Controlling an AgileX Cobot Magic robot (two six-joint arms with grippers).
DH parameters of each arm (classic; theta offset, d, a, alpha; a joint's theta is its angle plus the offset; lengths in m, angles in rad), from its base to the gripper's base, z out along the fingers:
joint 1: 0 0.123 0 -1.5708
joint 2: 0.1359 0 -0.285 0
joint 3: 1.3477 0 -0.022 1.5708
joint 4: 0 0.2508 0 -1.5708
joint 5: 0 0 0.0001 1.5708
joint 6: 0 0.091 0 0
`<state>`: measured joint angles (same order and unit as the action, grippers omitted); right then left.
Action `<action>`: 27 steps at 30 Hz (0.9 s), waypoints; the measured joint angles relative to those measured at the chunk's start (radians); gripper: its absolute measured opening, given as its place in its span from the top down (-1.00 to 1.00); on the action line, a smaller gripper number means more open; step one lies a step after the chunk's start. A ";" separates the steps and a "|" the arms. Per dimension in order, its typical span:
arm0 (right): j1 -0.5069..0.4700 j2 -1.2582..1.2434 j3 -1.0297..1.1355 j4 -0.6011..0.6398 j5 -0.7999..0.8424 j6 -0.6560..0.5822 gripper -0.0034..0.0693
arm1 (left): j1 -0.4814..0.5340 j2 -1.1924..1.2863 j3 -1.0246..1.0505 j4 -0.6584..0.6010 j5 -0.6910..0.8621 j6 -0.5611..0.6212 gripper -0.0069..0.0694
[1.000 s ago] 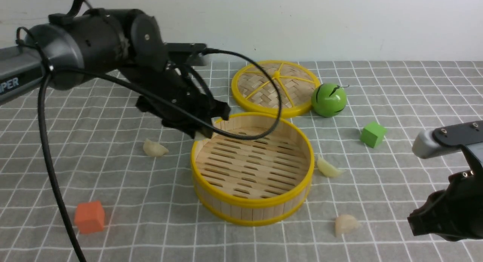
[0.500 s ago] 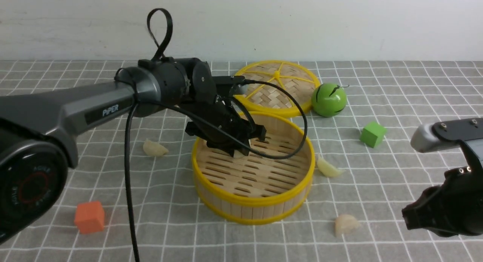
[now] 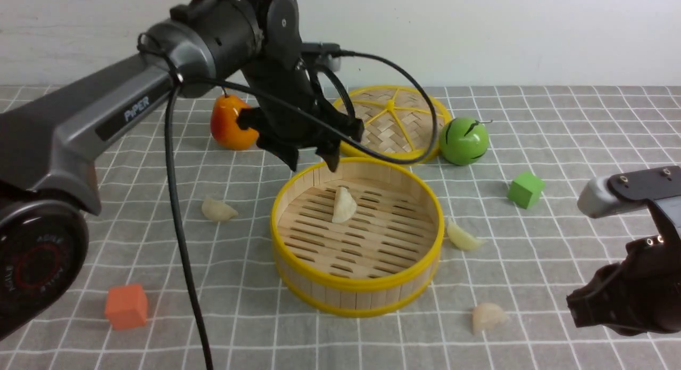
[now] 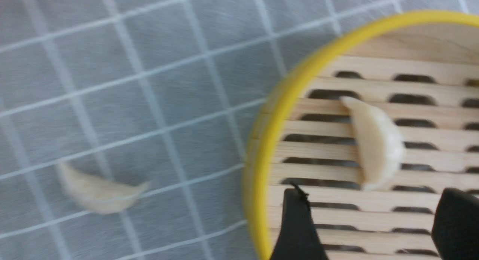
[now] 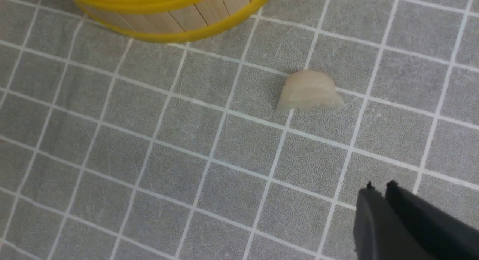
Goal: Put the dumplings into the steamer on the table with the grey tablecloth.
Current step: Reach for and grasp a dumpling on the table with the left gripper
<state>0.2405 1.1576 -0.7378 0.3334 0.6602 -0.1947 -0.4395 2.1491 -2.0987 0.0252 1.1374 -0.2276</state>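
The steamer [image 3: 298, 277] stands mid-table on the grey tablecloth [image 3: 159, 242]. One dumpling [image 3: 343, 205] lies on its slatted floor, seen close in the left wrist view as well [image 4: 376, 144]. My left gripper [image 3: 313, 162] hangs open and empty above the steamer's far rim [image 4: 269, 140], its fingertips [image 4: 295, 200] wide apart. Three more dumplings lie on the cloth: left of the steamer [image 3: 217, 210], right of it [image 3: 463, 237], and front right [image 3: 488, 317]. My right gripper [image 5: 380, 185] is shut and empty, low at the front right, a short way from that last dumpling [image 5: 308, 91].
The yellow-rimmed woven lid [image 3: 388, 120] lies behind the steamer, with a green round fruit [image 3: 464, 141] to its right and an orange fruit [image 3: 231, 122] to its left. A green cube [image 3: 525, 189] sits right, an orange cube [image 3: 126, 306] front left.
My left gripper opened and let its dumpling drop into the steamer, then rose and drew back towards the far rim. The right arm has barely shifted.
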 joint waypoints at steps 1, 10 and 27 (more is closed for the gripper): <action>0.000 0.000 0.000 0.000 0.000 0.000 0.79 | 0.006 -0.004 -0.002 0.044 0.010 -0.031 -0.36; 0.000 0.001 0.000 0.000 0.000 -0.003 0.79 | 0.136 0.064 0.094 0.040 -0.034 -0.153 -0.33; 0.000 0.001 0.002 0.025 -0.013 -0.003 0.77 | 0.212 0.145 0.159 0.039 -0.078 -0.260 -0.22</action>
<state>0.2405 1.1586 -0.7359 0.3588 0.6473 -0.1973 -0.2275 2.2944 -1.9395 0.0644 1.0590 -0.4873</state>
